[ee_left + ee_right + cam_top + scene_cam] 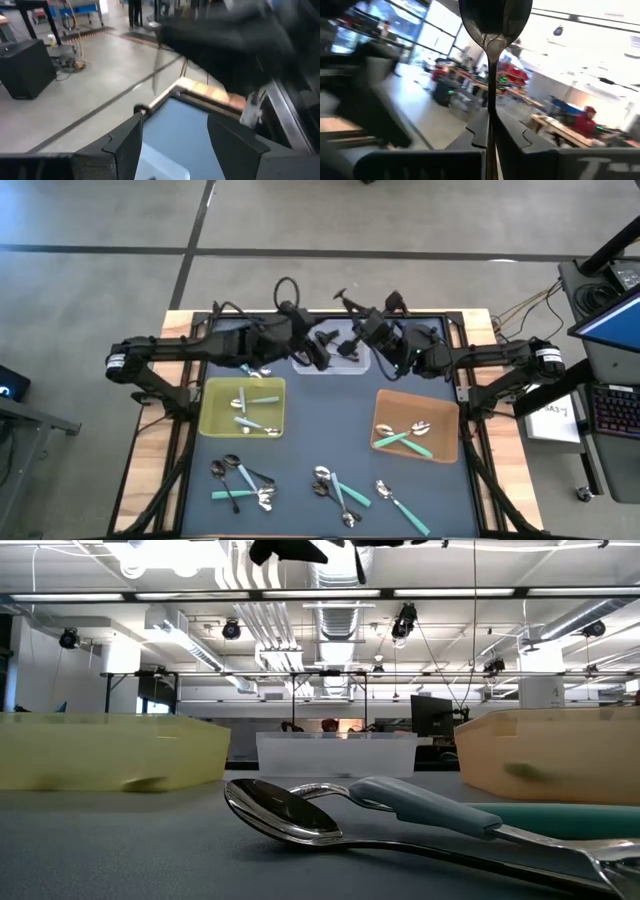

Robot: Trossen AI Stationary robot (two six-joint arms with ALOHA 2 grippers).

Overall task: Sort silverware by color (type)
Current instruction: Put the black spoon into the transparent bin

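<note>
While both arms crowd the far edge of the table over the clear tray, the near half lies open. Left gripper: fingers part open, nothing between them, dark mat and table edge visible through the gap in its wrist view. Right gripper: jaws pressed together on a dark spoon, handle pinched between the fingers, bowl standing out past the tips.

Silverware elsewhere:
- yellow tray, left of centre: pale-handled pieces.
- orange-brown tray, right of centre: teal-handled pieces.
- loose on the mat near the front edge: two clusters, left and middle, mixed dark, pale-blue and teal, and a single teal-handled piece at right.

Open mat lies between the two coloured trays.

Low view only: a spoon bowl up close with a pale-blue handle across it; trays behind.

Paper sheet at right of the table carries print, unreadable. No other writing legible.
</note>
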